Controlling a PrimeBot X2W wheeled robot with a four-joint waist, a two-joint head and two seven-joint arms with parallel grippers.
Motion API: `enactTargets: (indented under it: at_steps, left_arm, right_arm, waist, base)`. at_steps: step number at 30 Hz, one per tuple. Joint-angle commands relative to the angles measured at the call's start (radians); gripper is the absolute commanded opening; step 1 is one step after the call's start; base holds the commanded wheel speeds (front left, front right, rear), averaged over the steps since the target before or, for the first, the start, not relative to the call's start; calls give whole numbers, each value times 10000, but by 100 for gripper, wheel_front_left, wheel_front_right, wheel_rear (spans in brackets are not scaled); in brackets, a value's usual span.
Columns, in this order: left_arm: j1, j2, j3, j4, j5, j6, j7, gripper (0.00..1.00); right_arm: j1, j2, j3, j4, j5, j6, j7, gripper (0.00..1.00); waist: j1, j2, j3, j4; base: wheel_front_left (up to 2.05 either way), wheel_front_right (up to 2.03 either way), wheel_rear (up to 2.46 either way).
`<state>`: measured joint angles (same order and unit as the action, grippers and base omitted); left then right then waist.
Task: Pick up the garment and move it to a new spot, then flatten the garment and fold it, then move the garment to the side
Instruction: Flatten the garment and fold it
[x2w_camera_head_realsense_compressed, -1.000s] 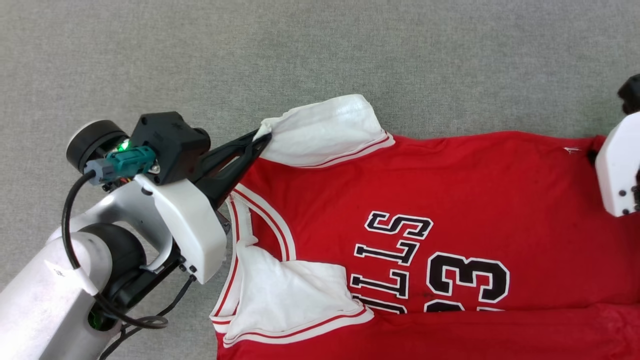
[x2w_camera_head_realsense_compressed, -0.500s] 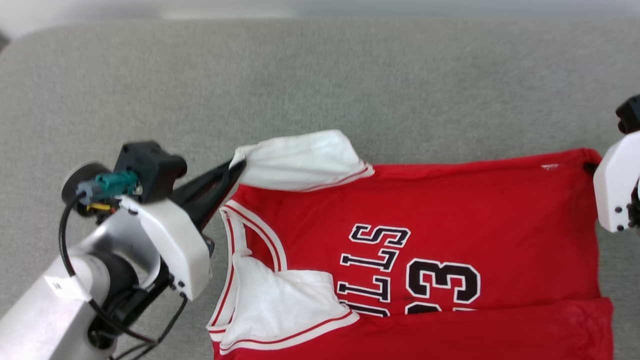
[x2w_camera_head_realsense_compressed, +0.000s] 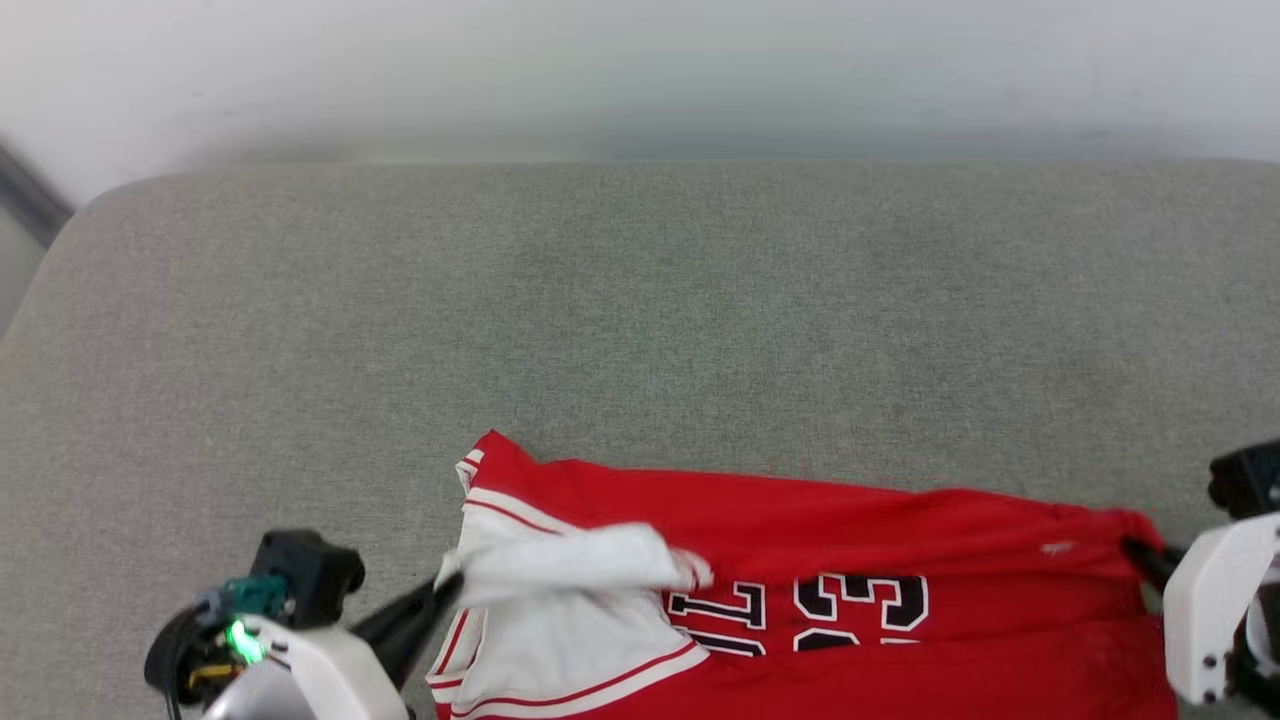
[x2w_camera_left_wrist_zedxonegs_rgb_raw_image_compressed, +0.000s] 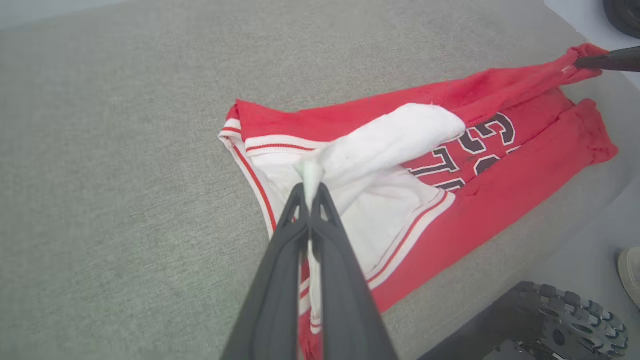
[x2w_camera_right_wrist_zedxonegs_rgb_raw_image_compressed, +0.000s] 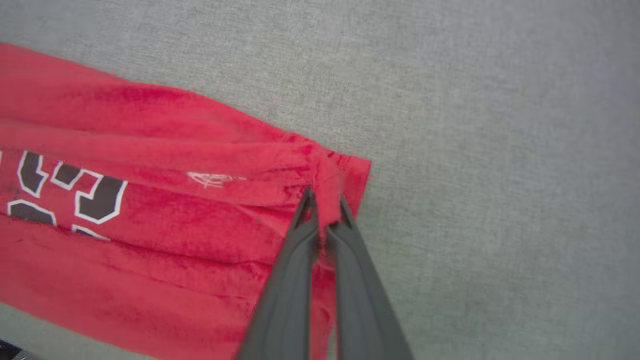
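The red garment (x2w_camera_head_realsense_compressed: 820, 520) with white sleeves and black number 23 lies lengthwise along the near part of the grey surface, its far long edge lifted and drawn over toward me. My left gripper (x2w_camera_head_realsense_compressed: 445, 585) is shut on the white sleeve (x2w_camera_left_wrist_zedxonegs_rgb_raw_image_compressed: 380, 145) at the collar end. In the left wrist view that gripper (x2w_camera_left_wrist_zedxonegs_rgb_raw_image_compressed: 311, 190) pinches a tuft of white cloth. My right gripper (x2w_camera_head_realsense_compressed: 1135, 548) is shut on the red hem corner (x2w_camera_right_wrist_zedxonegs_rgb_raw_image_compressed: 335, 175) at the other end; the right wrist view shows it (x2w_camera_right_wrist_zedxonegs_rgb_raw_image_compressed: 325, 197) clamping bunched red fabric. The garment (x2w_camera_right_wrist_zedxonegs_rgb_raw_image_compressed: 150, 210) is creased in long folds.
The grey fabric-covered surface (x2w_camera_head_realsense_compressed: 640, 320) stretches wide beyond the garment, with a rounded far-left corner and a pale wall behind. In the left wrist view the robot's wheeled base (x2w_camera_left_wrist_zedxonegs_rgb_raw_image_compressed: 560, 325) and a shoe (x2w_camera_left_wrist_zedxonegs_rgb_raw_image_compressed: 631, 270) stand on the floor past the near edge.
The camera has tilted up, so the scene sits lower. Both grippers have pulled the garment's far edge toward me, folding it over the lettering; the white sleeve now lies across the chest.
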<state>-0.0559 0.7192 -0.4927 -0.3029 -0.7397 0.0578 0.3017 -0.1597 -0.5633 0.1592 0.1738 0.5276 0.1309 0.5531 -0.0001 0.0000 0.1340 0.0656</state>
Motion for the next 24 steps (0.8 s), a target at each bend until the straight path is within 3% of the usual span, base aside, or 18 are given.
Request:
enactTargets:
  at_steps: [1, 8, 17, 24]
  left_arm:
    - [276, 10, -31, 44, -105, 56, -82, 0]
    - [1003, 46, -572, 729, -77, -147, -5, 0]
    - [646, -400, -1347, 2271, 433, -639, -179, 0]
    - [334, -840, -1465, 3098, 663, -662, -634, 0]
  right_arm:
    - [293, 93, -68, -141, 57, -5, -76, 0]
    - [1411, 50, 119, -350, -159, -5, -253, 0]
    - [1577, -366, 950, 14, -398, -6, -376, 0]
    - [1415, -202, 1413, 413, -245, -3, -661, 0]
  waist:
    - [1, 0, -31, 9]
    - [1, 0, -79, -15]
    - [1, 0, 37, -72]
    - [1, 0, 83, -135]
  base:
    - [0, 0, 0]
    - [0, 0, 0]
    - [0, 0, 0]
    - [0, 0, 0]
